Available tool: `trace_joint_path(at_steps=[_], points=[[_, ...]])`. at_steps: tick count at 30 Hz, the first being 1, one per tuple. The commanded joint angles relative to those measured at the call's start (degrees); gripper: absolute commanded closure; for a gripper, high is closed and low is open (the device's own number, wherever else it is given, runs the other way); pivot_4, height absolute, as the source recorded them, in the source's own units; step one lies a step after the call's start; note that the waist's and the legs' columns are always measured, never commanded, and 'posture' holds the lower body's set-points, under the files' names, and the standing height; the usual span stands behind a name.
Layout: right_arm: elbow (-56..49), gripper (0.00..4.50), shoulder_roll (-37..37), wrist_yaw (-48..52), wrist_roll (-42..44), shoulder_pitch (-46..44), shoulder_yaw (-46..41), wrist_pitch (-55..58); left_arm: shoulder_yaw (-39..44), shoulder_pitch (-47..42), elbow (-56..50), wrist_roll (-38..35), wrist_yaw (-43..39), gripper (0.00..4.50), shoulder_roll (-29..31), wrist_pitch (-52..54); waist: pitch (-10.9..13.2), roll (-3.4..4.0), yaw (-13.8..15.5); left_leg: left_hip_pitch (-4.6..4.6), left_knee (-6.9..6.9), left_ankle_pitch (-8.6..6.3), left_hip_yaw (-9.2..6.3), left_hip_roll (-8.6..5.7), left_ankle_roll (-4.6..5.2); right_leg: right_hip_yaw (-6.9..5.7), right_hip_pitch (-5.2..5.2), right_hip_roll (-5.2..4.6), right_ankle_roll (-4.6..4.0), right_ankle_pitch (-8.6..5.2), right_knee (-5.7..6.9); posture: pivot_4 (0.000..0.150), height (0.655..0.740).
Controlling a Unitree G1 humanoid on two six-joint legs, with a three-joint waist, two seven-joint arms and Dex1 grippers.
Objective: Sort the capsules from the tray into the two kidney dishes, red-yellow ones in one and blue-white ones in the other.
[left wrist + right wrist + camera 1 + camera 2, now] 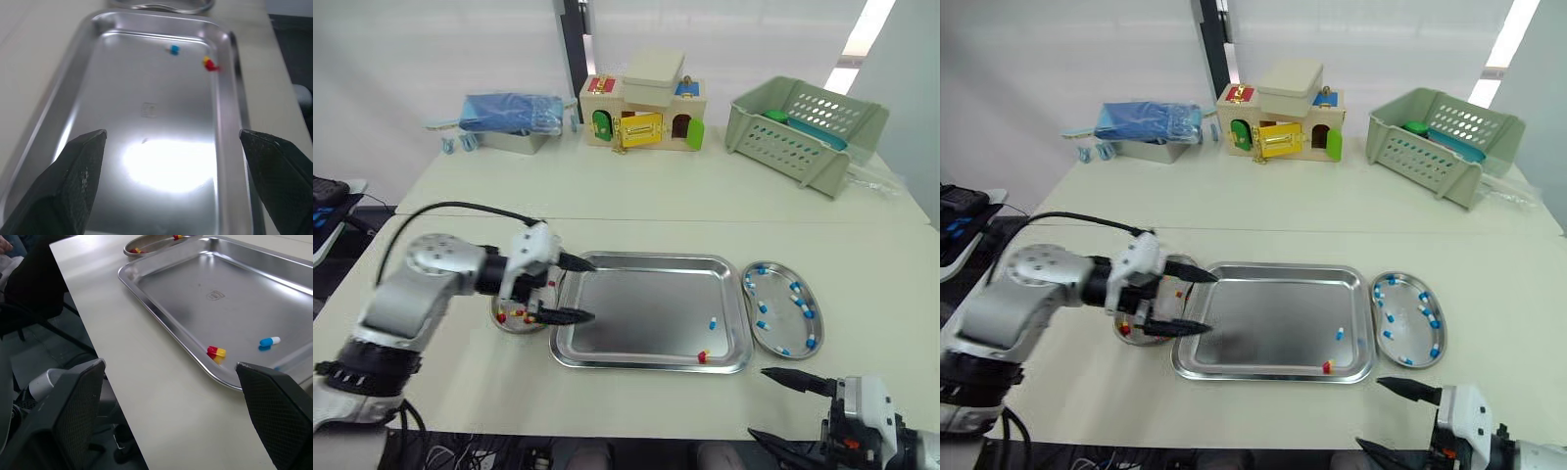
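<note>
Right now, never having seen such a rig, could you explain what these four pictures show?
This is a two-armed humanoid robot. Two pictures come from its head camera, looking down on a table; two from wrist cameras looking along each arm's jaws. A steel tray holds one blue-white capsule and one red-yellow capsule. The left kidney dish holds red-yellow ones, the right kidney dish blue-white ones. The left jaws stand open at the tray's left edge, the right jaws open near the table's front; both hold nothing.
</note>
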Motion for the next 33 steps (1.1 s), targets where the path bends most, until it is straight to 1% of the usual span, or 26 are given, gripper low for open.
trace_joint_path(at_steps=[1,6,8,10,12,14,18,20,22,24,29,31,33], points=[[-0.4,0.03,-0.2,-1.0,-1.4,0.2,0.6,-3.4,-5.6,-4.1,-1.0,1.8,-1.5,0.0,-5.9,-1.3,0.0,0.0,0.2,0.0,0.01,0.0,-0.01,-0.01,0.0,-0.01,0.01,0.0,0.0,0.0,0.0,0.15,0.74],[0.2,0.03,-0.6,-2.3,-1.4,0.3,0.8,-4.3,-13.2,-8.2,3.0,7.4,-5.1,0.0,-13.5,-8.5,0.0,-0.02,0.4,-0.01,0.08,0.0,-0.02,-0.01,0.0,-0.02,0.04,0.0,0.0,0.0,-0.01,0.15,0.74],[0.0,0.03,-0.4,-3.0,-1.1,0.2,1.0,-4.3,-14.8,-9.6,5.4,8.7,-6.4,0.0,-16.0,-10.9,0.0,-0.02,0.4,-0.01,0.09,0.0,-0.03,-0.02,0.0,-0.02,0.05,0.0,0.0,0.0,0.0,0.15,0.74],[0.4,0.03,-0.2,-3.4,-1.4,0.3,1.5,-4.7,-16.7,-11.6,9.9,10.4,-9.1,0.0,-19.6,-17.7,0.0,-0.03,0.6,-0.01,0.13,0.0,-0.03,-0.03,0.0,-0.02,0.07,0.0,0.0,0.0,-0.01,0.15,0.74],[0.8,0.03,0.2,-4.2,-1.4,0.3,1.7,-5.0,-18.9,-15.4,16.8,11.5,-11.2,0.0,-22.5,-25.3,0.0,-0.04,0.7,-0.03,0.16,0.0,-0.04,-0.04,0.01,-0.04,0.08,0.0,0.0,0.0,-0.02,0.15,0.74],[1.5,0.03,0.3,-4.6,-1.7,0.3,1.8,-5.7,-21.2,-19.6,23.0,11.9,-11.7,0.0,-24.2,-30.5,0.0,-0.06,0.6,-0.06,0.22,0.0,-0.07,-0.05,0.01,-0.08,0.09,0.0,0.0,0.0,-0.02,0.15,0.74],[3.5,0.03,0.1,-3.9,-3.8,1.3,3.7,-8.7,-30.0,-27.9,33.7,14.3,-11.7,0.0,-25.5,-38.1,0.0,-0.07,0.6,-0.08,0.24,-0.01,-0.08,-0.07,0.02,-0.07,0.08,0.0,0.01,0.0,-0.02,0.15,0.74],[4.1,0.03,0.5,-4.8,-3.9,1.0,4.0,-9.0,-30.7,-31.0,37.6,14.4,-11.7,0.0,-28.4,-39.0,0.0,-0.04,0.2,-0.08,0.24,-0.01,-0.05,-0.08,0.03,-0.02,0.07,0.0,0.02,0.0,-0.04,0.15,0.74],[4.4,0.03,0.6,-5.6,-4.0,0.7,4.2,-8.9,-31.3,-32.5,39.6,14.4,-11.7,0.0,-30.1,-39.8,0.0,-0.08,0.6,-0.09,0.27,-0.02,-0.13,-0.08,0.03,-0.11,0.1,0.0,0.02,-0.01,-0.02,0.15,0.74],[4.1,0.03,0.7,-6.3,-3.9,0.5,4.5,-8.6,-32.1,-33.5,42.0,14.8,-11.7,0.0,-31.7,-41.5,0.0,-0.08,0.6,-0.36,0.55,-0.02,-0.26,-0.12,0.04,-0.2,0.05,-0.01,0.03,0.0,0.02,0.15,0.74],[2.6,0.03,0.3,-8.0,-3.7,0.6,5.0,-7.8,-29.6,-34.3,46.5,16.9,-11.7,0.0,-36.1,-42.8,0.0,-0.07,0.5,-0.39,0.57,-0.03,-0.32,-0.13,0.06,-0.25,0.03,0.0,0.04,0.0,0.03,0.15,0.74],[2.2,0.03,-0.1,-8.5,-3.6,0.5,4.8,-7.4,-27.9,-33.6,45.6,17.7,-11.2,0.0,-36.3,-39.0,0.0,-0.07,0.4,-0.41,0.59,-0.04,-0.32,-0.13,0.06,-0.25,0.02,0.0,0.04,0.0,0.04,0.15,0.74],[1.9,0.03,-0.3,-8.9,-3.4,0.4,4.4,-7.1,-26.5,-31.8,41.7,17.2,-11.1,0.0,-35.1,-32.6,0.0,-0.06,0.3,-0.4,0.59,-0.04,-0.33,-0.13,0.06,-0.25,0.02,0.0,0.04,0.0,0.04,0.15,0.74]])
